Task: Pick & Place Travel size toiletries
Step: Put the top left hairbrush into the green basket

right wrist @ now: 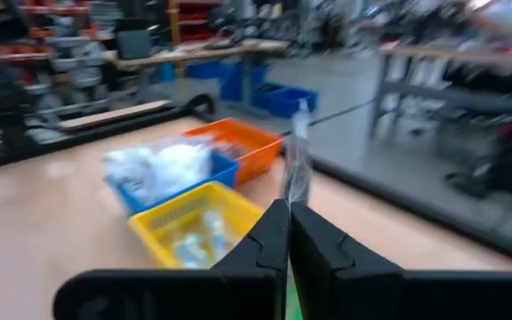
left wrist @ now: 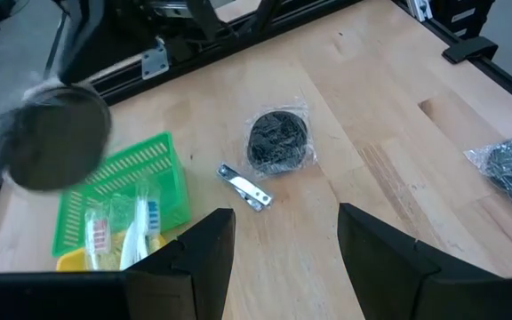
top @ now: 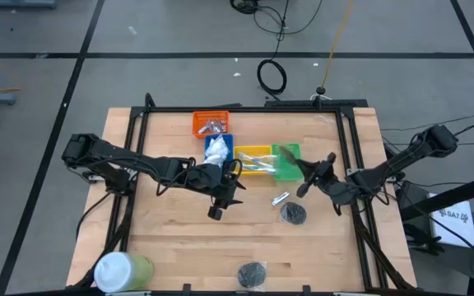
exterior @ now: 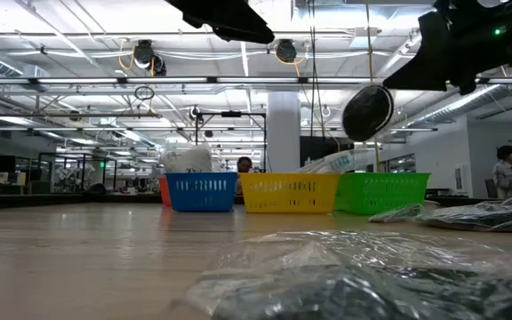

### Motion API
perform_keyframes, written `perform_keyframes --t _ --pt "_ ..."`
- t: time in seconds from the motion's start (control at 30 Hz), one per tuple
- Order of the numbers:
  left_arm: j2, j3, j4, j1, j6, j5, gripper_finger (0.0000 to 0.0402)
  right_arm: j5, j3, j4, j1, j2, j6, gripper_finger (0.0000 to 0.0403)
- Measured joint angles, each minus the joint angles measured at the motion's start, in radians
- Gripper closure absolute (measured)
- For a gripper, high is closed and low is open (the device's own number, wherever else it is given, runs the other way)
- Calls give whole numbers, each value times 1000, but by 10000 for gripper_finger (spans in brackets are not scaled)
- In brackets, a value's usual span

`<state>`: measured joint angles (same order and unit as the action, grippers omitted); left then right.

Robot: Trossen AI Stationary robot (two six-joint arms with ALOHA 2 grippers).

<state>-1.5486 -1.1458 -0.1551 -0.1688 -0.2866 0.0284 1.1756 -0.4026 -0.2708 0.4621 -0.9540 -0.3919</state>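
Observation:
My right gripper (right wrist: 289, 209) is shut on a dark grey round disc (exterior: 368, 111) in a clear wrapper, held in the air above the green tray (top: 288, 162). The left wrist view shows that disc (left wrist: 56, 138) blurred over the green tray (left wrist: 123, 191). My left gripper (left wrist: 284, 258) is open and hovers over bare table left of a short silvery stick (left wrist: 244, 187) and a second wrapped disc (left wrist: 278, 140). A third disc (top: 253, 274) lies by the near edge. Toothbrushes (left wrist: 140, 227) lie in the yellow tray (top: 253, 159), and white packets (right wrist: 163, 169) sit in the blue tray (top: 219, 148). My right gripper pinches the clear wrapper's thin edge (right wrist: 297, 169) between its two shut fingers; the wrapper stands edge-on past the fingertips. The disc (exterior: 368, 111) is lifted clear and hangs lower than the gripper, over the trays.
An orange tray (top: 211, 123) with silvery sticks stands behind the blue one. A large green cylinder with a white cap (top: 122, 271) lies at the near left corner. Black frame rails (top: 130, 164) run along the table's sides. Bare wood lies left of centre.

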Motion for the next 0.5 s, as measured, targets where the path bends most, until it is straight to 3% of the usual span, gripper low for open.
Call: perform_keyframes --t 0.13,0.3,0.5 --pt "0 0 0 0 5 0 204 110 0 5 36 0 34 403" --pt "0 0 0 0 19 0 204 81 0 57 41 -15 -28 403" --pt "0 0 4 0 30 0 204 53 1 229 14 -68 -232 403"
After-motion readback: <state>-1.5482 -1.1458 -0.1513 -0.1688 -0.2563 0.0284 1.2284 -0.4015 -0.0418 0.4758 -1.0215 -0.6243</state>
